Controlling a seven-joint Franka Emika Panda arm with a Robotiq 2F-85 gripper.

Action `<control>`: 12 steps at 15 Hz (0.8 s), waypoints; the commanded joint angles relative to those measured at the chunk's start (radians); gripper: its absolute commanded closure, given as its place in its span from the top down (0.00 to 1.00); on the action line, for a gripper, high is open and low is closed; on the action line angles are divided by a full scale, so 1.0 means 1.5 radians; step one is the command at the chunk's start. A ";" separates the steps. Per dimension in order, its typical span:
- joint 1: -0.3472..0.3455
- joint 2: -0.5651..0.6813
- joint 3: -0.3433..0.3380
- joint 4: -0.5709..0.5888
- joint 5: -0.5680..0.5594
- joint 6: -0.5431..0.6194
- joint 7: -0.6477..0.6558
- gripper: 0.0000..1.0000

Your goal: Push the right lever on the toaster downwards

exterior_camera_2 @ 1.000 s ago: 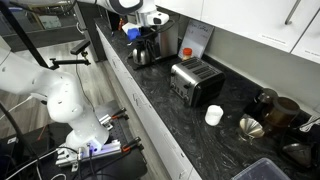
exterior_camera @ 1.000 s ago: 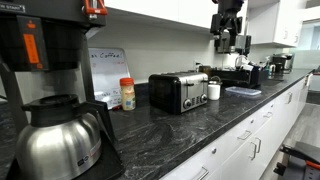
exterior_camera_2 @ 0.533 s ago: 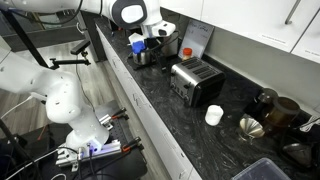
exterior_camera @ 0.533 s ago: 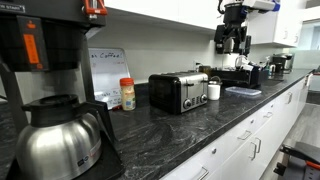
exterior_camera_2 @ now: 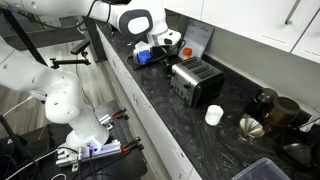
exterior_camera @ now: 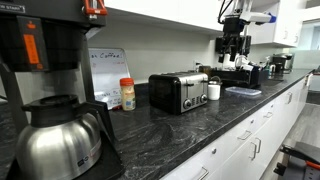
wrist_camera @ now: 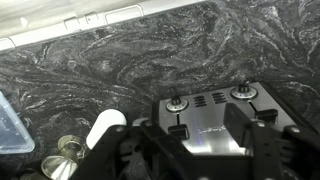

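The toaster [exterior_camera: 178, 92], chrome-sided with a black top, stands on the dark marble counter in both exterior views [exterior_camera_2: 196, 80]. The wrist view shows its end panel [wrist_camera: 212, 128] with two knobs and two levers, a left one [wrist_camera: 178, 129] and a right one [wrist_camera: 266, 114]. My gripper [exterior_camera: 232, 45] hangs open and empty in the air, well above the counter and apart from the toaster, and also shows in an exterior view [exterior_camera_2: 160, 49]. Its dark fingers frame the panel in the wrist view [wrist_camera: 190, 152].
A white mug [exterior_camera: 213, 91] [exterior_camera_2: 213, 115] [wrist_camera: 105, 128] stands beside the toaster. A big black coffee maker with a steel carafe [exterior_camera: 55, 135] is nearby. A metal funnel [exterior_camera_2: 250, 126], dark jugs [exterior_camera_2: 275, 108] and a clear container [wrist_camera: 10, 125] lie further along the counter.
My gripper has come down and moved closer to the toaster over the last second. The toaster and its levers have not moved.
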State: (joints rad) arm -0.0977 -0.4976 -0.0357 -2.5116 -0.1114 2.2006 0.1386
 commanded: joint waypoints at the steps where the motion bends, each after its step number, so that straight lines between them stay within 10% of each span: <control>1: -0.015 0.056 -0.008 0.023 -0.012 0.032 -0.012 0.39; 6: -0.018 0.107 -0.012 0.036 -0.013 0.083 -0.011 0.04; 12: -0.024 0.171 -0.006 0.068 -0.028 0.104 0.012 0.00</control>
State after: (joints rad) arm -0.1154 -0.3057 -0.0519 -2.4597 -0.1173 2.3590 0.1396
